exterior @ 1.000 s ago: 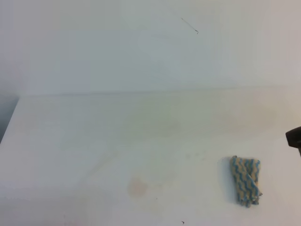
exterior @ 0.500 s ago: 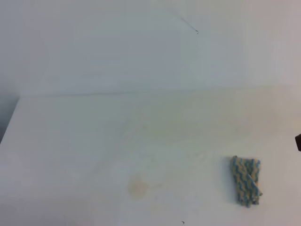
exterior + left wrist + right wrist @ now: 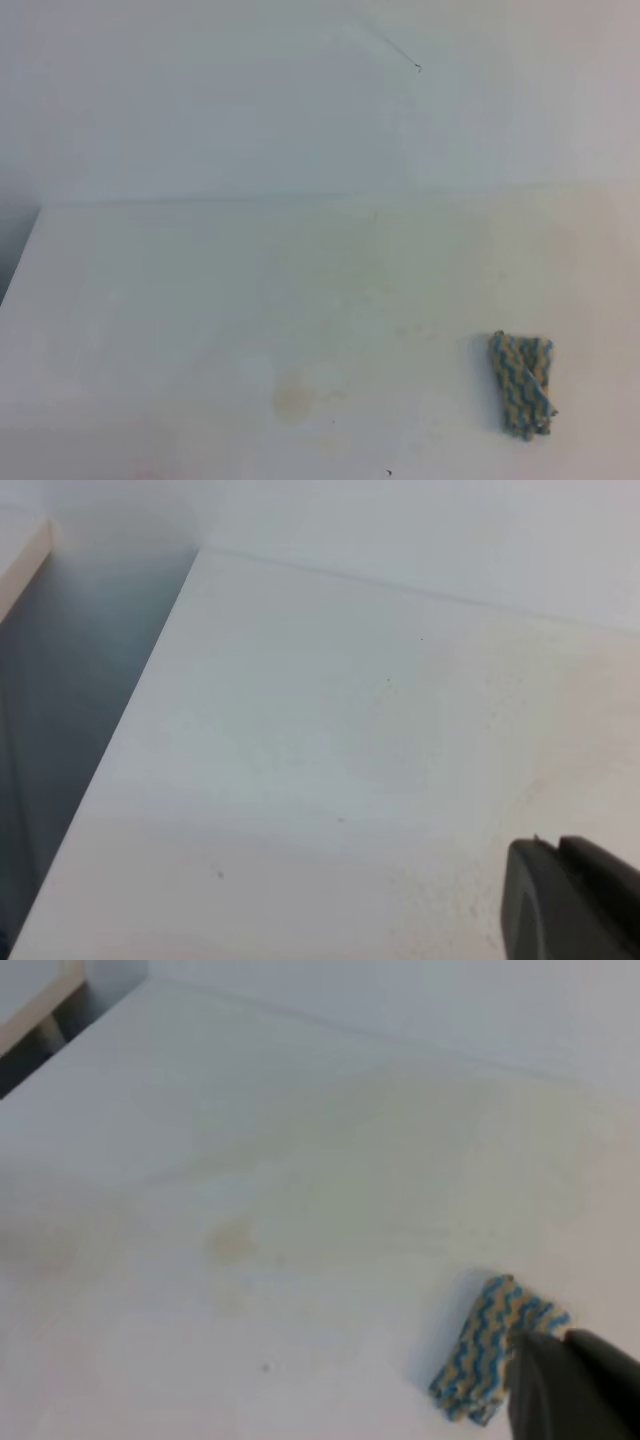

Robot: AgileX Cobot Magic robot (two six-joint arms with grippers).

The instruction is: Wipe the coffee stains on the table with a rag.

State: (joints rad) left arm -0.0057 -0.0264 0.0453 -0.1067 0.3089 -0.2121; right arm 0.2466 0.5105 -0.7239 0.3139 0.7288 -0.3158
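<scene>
Rag (image 3: 522, 385) lies loose on counter (image 3: 150, 300), right side, nobody holding it. Coffee stain (image 3: 294, 397) now just faint beige smudge, well apart to its left. My right claw (image 3: 570, 1385) shut & empty; left claw (image 3: 570, 900), can't tell. Job looks nearly done.

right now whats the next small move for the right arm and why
Probably keep the right gripper back, away from the rag. The rag lies free on the table, nothing holds it, and the coffee stain to its left is wiped to a faint smudge. The gripper sits shut, back from the rag.
</scene>
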